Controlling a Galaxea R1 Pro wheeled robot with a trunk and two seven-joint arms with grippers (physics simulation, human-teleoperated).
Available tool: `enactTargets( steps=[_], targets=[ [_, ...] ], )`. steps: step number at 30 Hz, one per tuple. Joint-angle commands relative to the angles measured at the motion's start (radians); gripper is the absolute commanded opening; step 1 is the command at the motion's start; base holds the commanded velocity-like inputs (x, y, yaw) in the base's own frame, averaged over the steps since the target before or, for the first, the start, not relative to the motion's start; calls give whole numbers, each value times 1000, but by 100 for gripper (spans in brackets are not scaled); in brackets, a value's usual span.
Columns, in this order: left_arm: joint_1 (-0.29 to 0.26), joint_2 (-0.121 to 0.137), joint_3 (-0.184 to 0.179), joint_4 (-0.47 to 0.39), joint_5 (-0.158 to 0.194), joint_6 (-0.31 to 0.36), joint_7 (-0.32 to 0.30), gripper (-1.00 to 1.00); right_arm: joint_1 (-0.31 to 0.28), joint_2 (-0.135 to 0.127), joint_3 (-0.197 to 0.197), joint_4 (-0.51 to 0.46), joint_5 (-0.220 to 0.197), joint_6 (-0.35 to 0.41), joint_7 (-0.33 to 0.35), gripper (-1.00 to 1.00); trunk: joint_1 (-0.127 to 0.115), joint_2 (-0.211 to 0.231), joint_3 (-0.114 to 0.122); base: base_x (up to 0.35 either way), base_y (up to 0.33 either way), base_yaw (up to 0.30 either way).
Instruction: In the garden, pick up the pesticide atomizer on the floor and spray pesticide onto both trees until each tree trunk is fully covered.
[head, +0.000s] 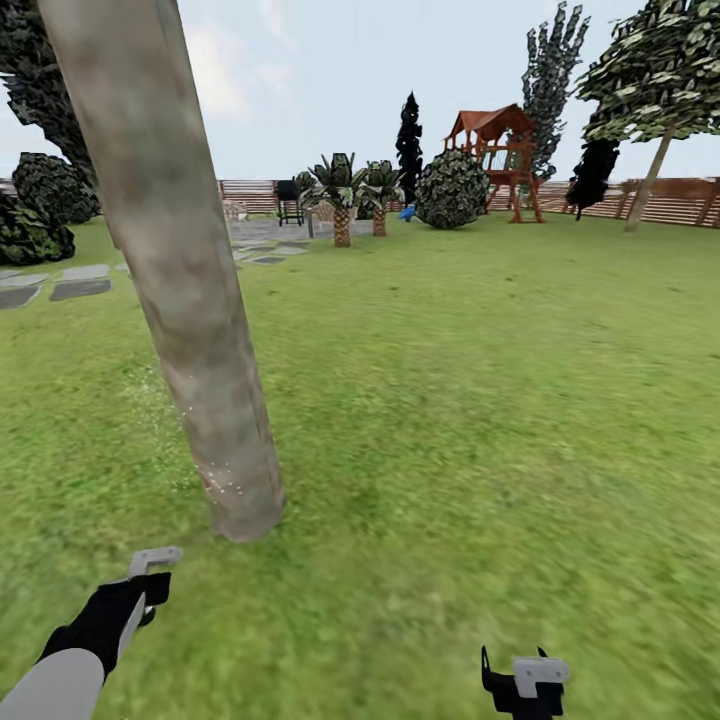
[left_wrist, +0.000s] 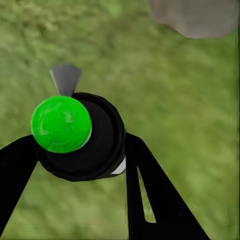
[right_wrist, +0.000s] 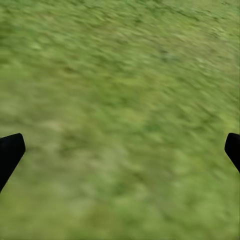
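Note:
A thick mottled grey-beige tree trunk (head: 190, 300) leans up from the grass (head: 470, 420) just ahead of me on the left. Fine white specks of pesticide (head: 218, 482) dot its base and the air beside it. My left gripper (head: 148, 588) is low at the near left, a short way in front of the trunk's base (left_wrist: 195, 17). It is shut on the pesticide atomizer (left_wrist: 75, 135), a black bottle with a bright green top. The second tree (head: 648, 180) stands far off at the right by the fence. My right gripper (head: 525, 685) hangs open over bare grass (right_wrist: 120, 100).
Grey stepping stones (head: 80, 285) lie at the far left near dark bushes (head: 40, 210). Palm-like plants (head: 342, 200), a round bush (head: 452, 188) and a wooden play tower (head: 500, 150) stand ahead before the brown slat fence (head: 680, 200). Open lawn stretches to the right.

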Motion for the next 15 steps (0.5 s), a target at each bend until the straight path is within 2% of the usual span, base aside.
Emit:
enactTargets(
  steps=[1,3,7,10,11,13,15],
  targets=[
    [0,-1,-3,1,15,-12,1,-100,0,0,0,0,0,0,0,100,0,0,0,0,0,56],
    [0,-7,-8,2,28,-24,0,-100,0,-1,0,0,0,0,0,100,0,0,0,0,0,16],
    [0,-18,-12,0,31,-27,-9,-100,0,-2,-1,0,0,0,0,100,0,0,0,62,-35,2],
    [0,-48,-20,-15,27,-22,-3,-100,0,-2,-1,0,0,0,0,100,0,0,0,218,-163,0],
    [-1,-52,-27,-17,26,-20,-2,-100,0,-2,-1,0,0,0,0,100,0,0,0,202,-201,0],
    [-3,-58,-79,-20,26,-11,-1,-100,0,-2,0,0,0,0,0,100,0,0,0,120,-240,0],
    [-6,-58,-94,-20,26,-10,-1,-100,0,-2,0,-1,0,0,0,100,0,0,0,35,-263,0]
  ],
)
